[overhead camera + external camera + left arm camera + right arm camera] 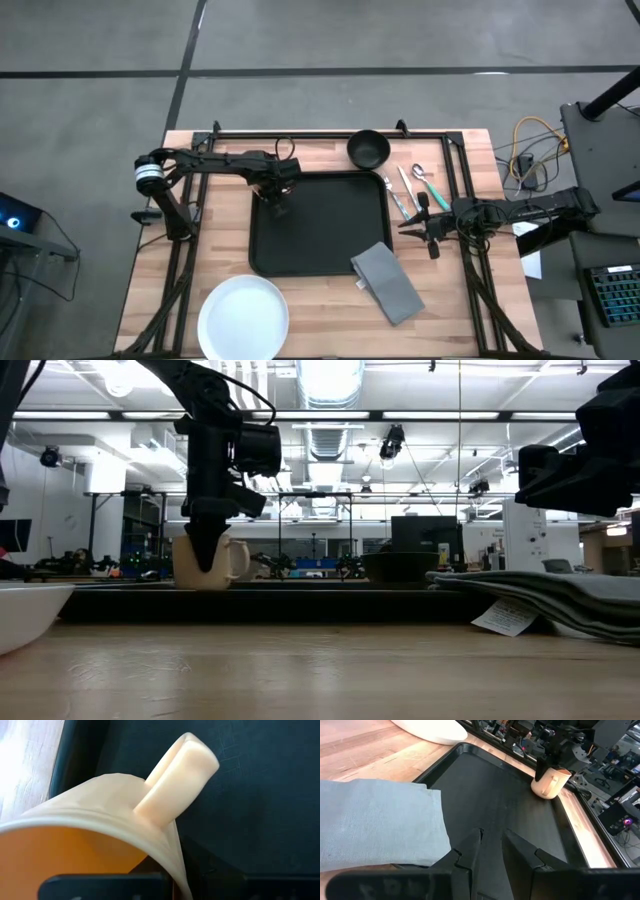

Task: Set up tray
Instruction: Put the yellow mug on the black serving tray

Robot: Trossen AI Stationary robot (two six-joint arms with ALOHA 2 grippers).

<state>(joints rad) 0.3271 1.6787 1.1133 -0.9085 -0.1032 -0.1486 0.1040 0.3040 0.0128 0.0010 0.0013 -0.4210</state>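
Best to settle the cream mug (551,781) flat in the far left corner of the black tray (330,225) lying mid-table before letting go, with left gripper (274,192) clenched on its rim, and right gripper (492,851) hovering part-open, empty, at the tray's right edge.

Place: a robotics lab or workshop hall.
Ceiling: bare ducts (330,430) and strip lights (100,415) overhead.
Floor: grey concrete (330,40).
Bench: wooden table (330,320) in a black metal frame (300,133).
Surroundings: loose cables (525,150), a keyboard (612,290), equipment racks (425,535).
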